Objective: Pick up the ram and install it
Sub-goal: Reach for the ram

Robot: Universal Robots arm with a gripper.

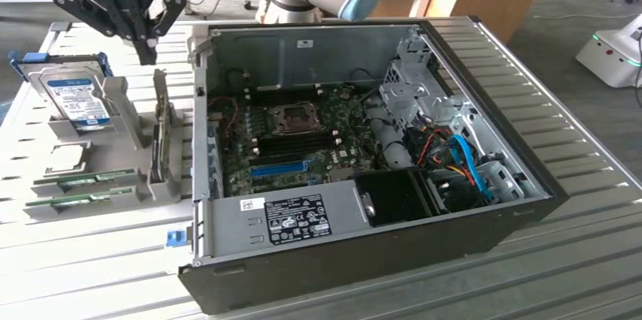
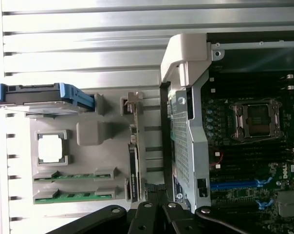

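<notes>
On the exterior view's left, two thin green circuit-board ram sticks (image 1: 84, 178) lie flat, side by side, in the grey plastic holder (image 1: 120, 110) on the ribbed metal table (image 1: 90, 267), their long axes running roughly across that view. My black claw (image 1: 149, 48) hangs over the holder's right edge, fingers pressed together and pinching nothing. So the ram lies below it, mainly to the left, well apart. Rightward stands the open black computer case (image 1: 401, 249).
</notes>
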